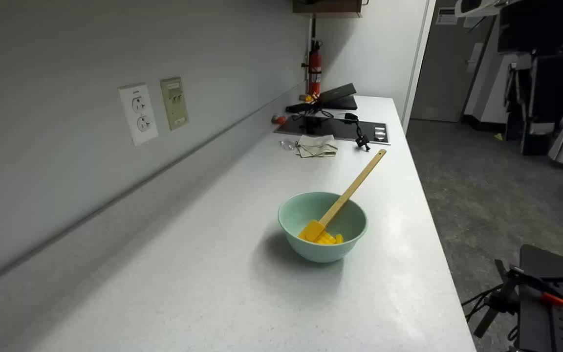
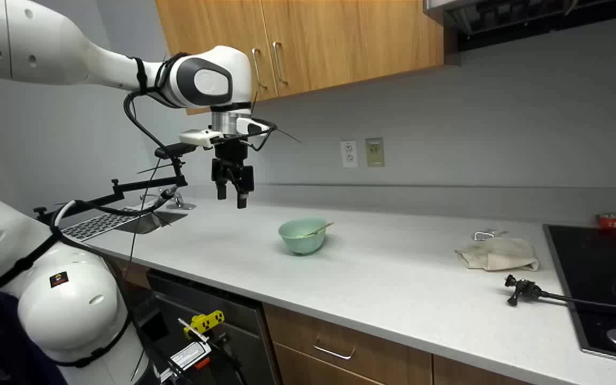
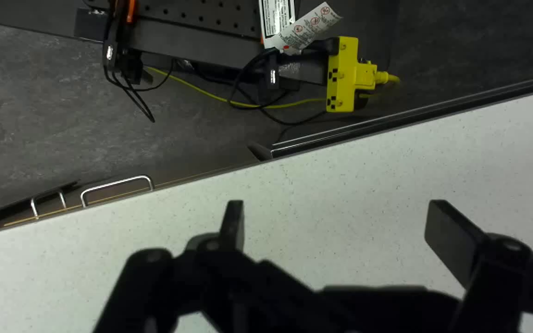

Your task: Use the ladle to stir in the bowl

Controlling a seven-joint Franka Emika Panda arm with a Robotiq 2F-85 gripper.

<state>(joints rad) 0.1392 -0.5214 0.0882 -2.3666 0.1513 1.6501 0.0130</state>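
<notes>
The pale mint-green bowl (image 1: 321, 254) stands upright on the white counter, also visible as the bowl (image 2: 301, 244) in an exterior view. Inside it leans the ladle (image 1: 353, 189), its yellow head down among yellow pieces and its tan handle resting across the rim, pointing towards the cooktop. Only the ladle's handle end (image 2: 321, 229) shows clearly in the more distant exterior view. My gripper (image 2: 232, 197) hangs above the counter, higher than the bowl and on its sink side, apart from both. In the wrist view the gripper (image 3: 337, 224) is open, bare counter between its fingers; bowl and ladle are out of that view.
A folded cloth (image 2: 498, 254) and a black clamp (image 2: 524, 289) lie by the cooktop (image 2: 607, 283). The sink (image 2: 153, 222) is at the far end, wooden cabinets (image 2: 313, 43) overhead. A wall backs the counter; its front edge (image 3: 201, 178) drops to the floor.
</notes>
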